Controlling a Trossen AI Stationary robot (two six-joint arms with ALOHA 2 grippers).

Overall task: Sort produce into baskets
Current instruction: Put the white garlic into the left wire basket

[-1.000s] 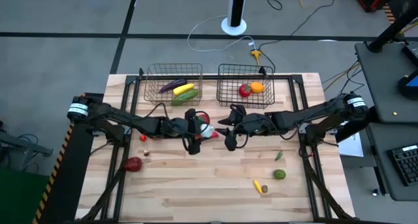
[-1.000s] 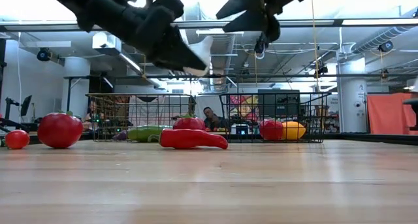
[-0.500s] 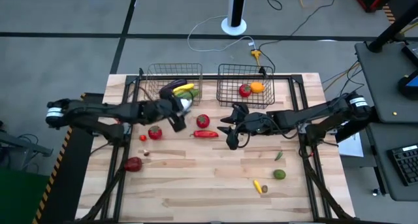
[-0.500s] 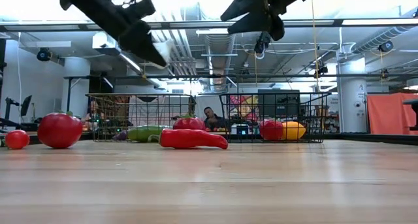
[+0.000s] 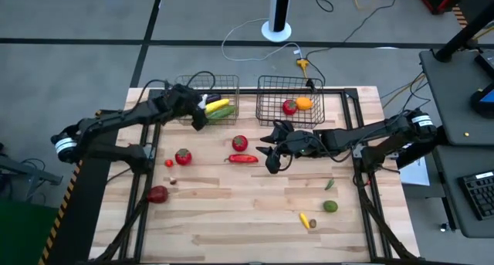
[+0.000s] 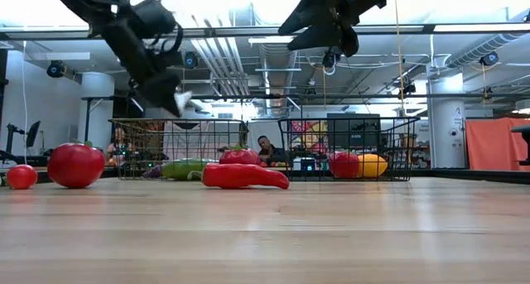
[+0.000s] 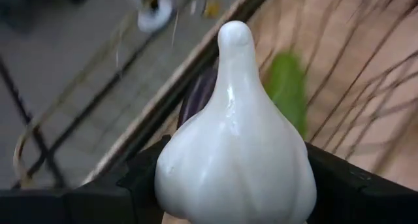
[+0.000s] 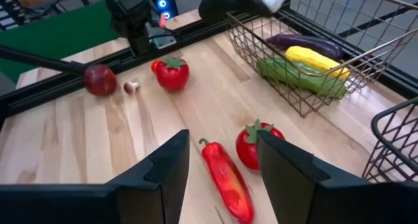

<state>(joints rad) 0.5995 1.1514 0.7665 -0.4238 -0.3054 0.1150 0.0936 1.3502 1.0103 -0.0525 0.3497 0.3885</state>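
Over the copper basket (image 5: pixel 202 87), left pincer (image 5: pixel 201 107) grips unlabelled white garlic (image 7: pixel 235 159); right pincer (image 5: pixel 270 153) gapes empty.

A white pole base (image 5: pixel 277 29) and cables (image 5: pixel 247 35) lie on the grey floor (image 5: pixel 77 64).

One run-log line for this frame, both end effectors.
left end effector: shut on white garlic bulb, over copper wire basket | right end effector: open, empty, mid-table above red pepper

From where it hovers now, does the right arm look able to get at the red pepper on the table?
Probably yes. The right end effector hangs open just beside the red pepper, with only bare wood between them; the tomato sits behind it, clear of a descent.
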